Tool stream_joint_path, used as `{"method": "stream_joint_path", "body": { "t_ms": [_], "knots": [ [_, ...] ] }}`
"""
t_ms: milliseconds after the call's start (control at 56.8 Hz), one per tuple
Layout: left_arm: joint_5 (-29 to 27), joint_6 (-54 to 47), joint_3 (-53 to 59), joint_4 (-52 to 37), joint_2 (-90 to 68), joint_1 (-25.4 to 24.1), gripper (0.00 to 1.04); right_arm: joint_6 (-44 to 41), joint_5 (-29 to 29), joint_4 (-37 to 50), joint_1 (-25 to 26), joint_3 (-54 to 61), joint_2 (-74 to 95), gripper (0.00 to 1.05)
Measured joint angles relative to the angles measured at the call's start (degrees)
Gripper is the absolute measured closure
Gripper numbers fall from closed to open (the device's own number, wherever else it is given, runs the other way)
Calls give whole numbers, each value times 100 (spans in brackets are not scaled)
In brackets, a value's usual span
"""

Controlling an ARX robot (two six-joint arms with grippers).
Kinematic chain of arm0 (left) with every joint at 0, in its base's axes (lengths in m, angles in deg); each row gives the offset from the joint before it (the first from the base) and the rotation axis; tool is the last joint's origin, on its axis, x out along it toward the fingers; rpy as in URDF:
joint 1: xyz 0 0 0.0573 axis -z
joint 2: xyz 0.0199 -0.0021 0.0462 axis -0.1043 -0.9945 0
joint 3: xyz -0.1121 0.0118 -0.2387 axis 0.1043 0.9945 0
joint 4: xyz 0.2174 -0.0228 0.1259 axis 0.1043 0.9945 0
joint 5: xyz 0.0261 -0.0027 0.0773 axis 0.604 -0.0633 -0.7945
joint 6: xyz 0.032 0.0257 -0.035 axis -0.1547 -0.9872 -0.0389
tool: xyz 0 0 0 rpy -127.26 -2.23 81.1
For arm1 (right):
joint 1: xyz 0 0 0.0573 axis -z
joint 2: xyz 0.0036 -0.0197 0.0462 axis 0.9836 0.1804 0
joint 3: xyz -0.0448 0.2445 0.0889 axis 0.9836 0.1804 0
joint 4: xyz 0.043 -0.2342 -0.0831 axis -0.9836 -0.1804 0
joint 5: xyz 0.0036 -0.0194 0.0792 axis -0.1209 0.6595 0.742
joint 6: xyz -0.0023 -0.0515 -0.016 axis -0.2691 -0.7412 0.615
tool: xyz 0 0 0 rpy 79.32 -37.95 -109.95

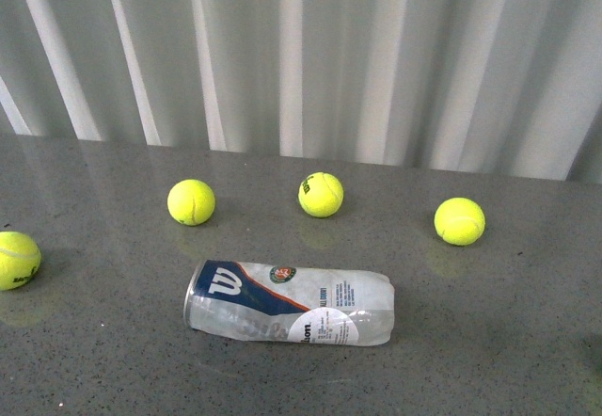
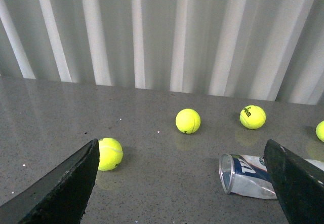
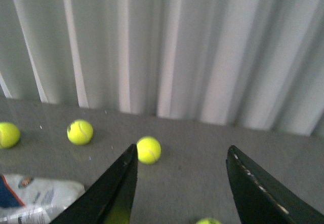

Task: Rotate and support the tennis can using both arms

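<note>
The tennis can (image 1: 287,304) lies on its side on the grey table, metal-rimmed open end to the left, Wilson label up. Neither arm shows in the front view. In the left wrist view the can (image 2: 248,176) lies ahead, partly behind one black finger (image 2: 296,183); my left gripper (image 2: 179,183) is open and empty, above the table. In the right wrist view the can's closed end (image 3: 35,198) sits at the frame's edge, outside my open, empty right gripper (image 3: 179,176).
Several yellow tennis balls lie on the table: one far left (image 1: 17,260), three in a row behind the can (image 1: 191,201) (image 1: 321,195) (image 1: 459,221). A white corrugated wall (image 1: 301,58) closes the back of the table.
</note>
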Motion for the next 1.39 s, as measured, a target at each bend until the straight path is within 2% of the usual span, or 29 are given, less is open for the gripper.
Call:
{"method": "stream_joint_path", "body": {
  "t_ms": [35, 70, 247, 317, 405, 863, 1181, 1339, 1392],
  "knots": [
    [4, 0, 0, 0, 0, 0, 7, 103, -179, -321, -190, 221, -398, 59],
    [7, 0, 0, 0, -2, 0, 7, 181, 39, -417, -184, 551, -844, 67],
    [9, 0, 0, 0, 0, 0, 7, 275, 1147, -560, 890, 1342, -1904, 102],
    [4, 0, 0, 0, -2, 0, 7, 304, 2015, -662, 1591, 1342, -2022, 101],
    [11, 0, 0, 0, 0, 0, 7, 319, 2149, -664, 2017, 1342, -2057, 101],
    [9, 0, 0, 2, 0, 0, 7, 319, 2221, -664, 2074, 1342, -2057, 101],
    [11, 0, 0, 2, 0, 0, 7, 321, 2221, -664, 2074, 1342, -2057, 46],
    [9, 0, 0, 4, 0, 0, 7, 321, 2221, -664, 2074, 1342, -2057, 9],
    [9, 0, 0, 4, 0, 0, 7, 328, 2221, -664, 2074, 1342, -2057, 5]
  ]
}}
